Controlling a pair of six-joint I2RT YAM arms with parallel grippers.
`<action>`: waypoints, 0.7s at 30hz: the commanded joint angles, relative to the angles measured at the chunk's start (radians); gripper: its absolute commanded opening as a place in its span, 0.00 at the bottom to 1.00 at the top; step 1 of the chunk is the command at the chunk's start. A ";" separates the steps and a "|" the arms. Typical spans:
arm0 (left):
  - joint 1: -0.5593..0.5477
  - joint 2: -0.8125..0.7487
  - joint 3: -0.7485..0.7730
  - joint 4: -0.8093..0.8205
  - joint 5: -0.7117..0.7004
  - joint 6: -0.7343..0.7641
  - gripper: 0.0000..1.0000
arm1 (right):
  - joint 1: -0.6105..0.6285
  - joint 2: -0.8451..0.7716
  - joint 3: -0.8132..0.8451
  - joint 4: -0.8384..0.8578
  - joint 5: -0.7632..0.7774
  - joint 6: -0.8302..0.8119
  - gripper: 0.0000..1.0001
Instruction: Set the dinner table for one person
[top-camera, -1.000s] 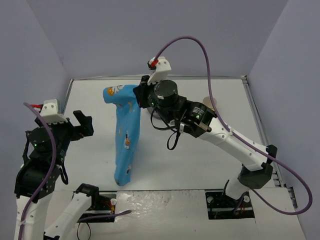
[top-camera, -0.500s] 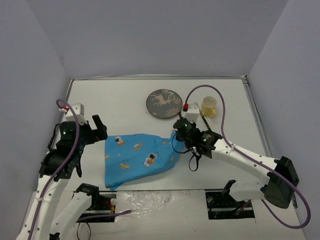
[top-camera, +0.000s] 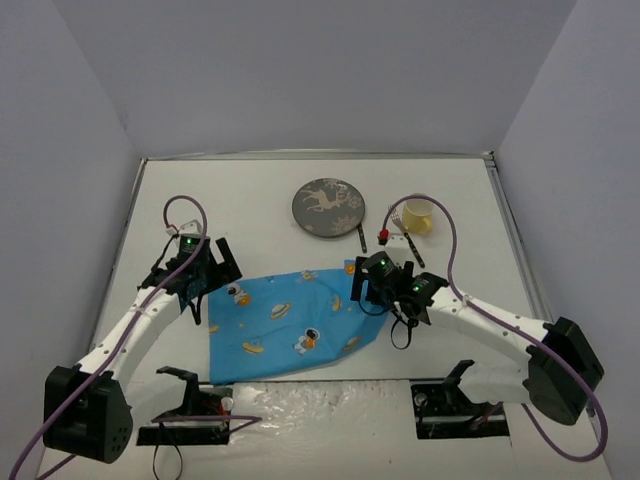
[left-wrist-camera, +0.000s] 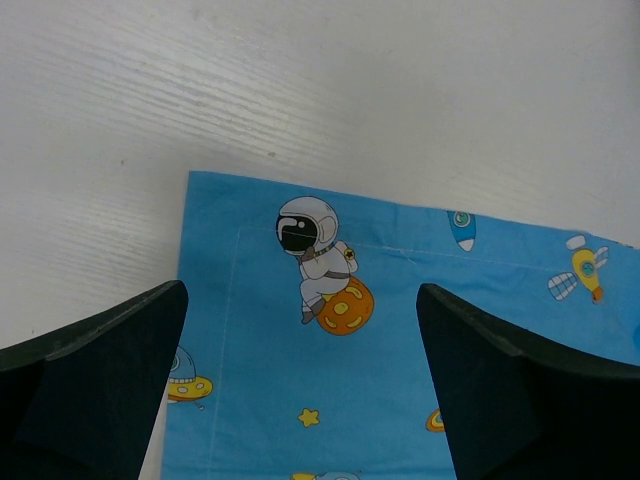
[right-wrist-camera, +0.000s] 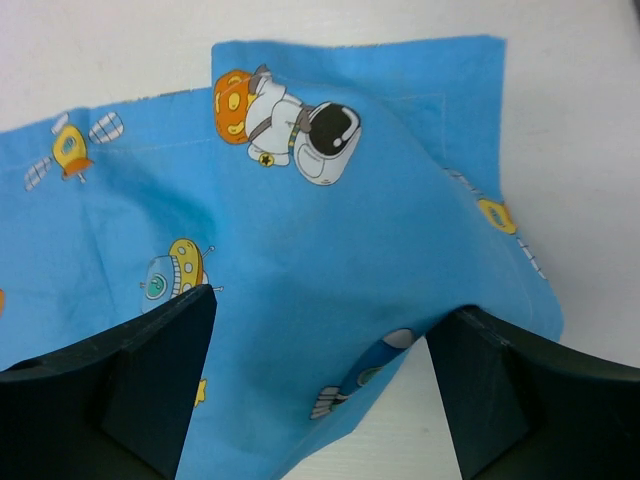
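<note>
The dinner table (top-camera: 215, 195) is a wide white top. A blue cartoon-print placemat (top-camera: 290, 325) lies spread near its front edge. My left gripper (top-camera: 225, 262) hovers open over the mat's far left corner. In the left wrist view its fingers (left-wrist-camera: 90, 390) straddle the astronaut print on the placemat (left-wrist-camera: 400, 340). My right gripper (top-camera: 358, 285) is open at the mat's far right corner. In the right wrist view the placemat (right-wrist-camera: 300, 230) bulges up between the fingers (right-wrist-camera: 110, 390), and a raised fold leans on the right one. Nothing is gripped.
A dark round plate with a deer print (top-camera: 328, 209) sits behind the mat. A yellow cup (top-camera: 418, 213) stands to its right, with a fork (top-camera: 408, 240) beside it and a thin dark utensil (top-camera: 361, 238) near the plate. Grey walls enclose the table.
The right gripper brought the hanging placemat down from high up, laid it on the table with its right end still folded, then opened. The left arm swung in and down to the mat's left corner.
</note>
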 joint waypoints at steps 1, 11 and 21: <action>-0.005 0.078 0.005 0.103 -0.064 -0.068 0.97 | -0.117 -0.108 0.048 0.033 -0.039 -0.119 0.82; -0.005 0.200 -0.023 0.160 -0.134 -0.090 0.90 | -0.263 -0.108 0.048 0.052 -0.122 -0.232 0.82; -0.005 0.286 -0.061 0.235 -0.159 -0.086 0.89 | -0.336 -0.106 0.020 0.114 -0.214 -0.260 0.82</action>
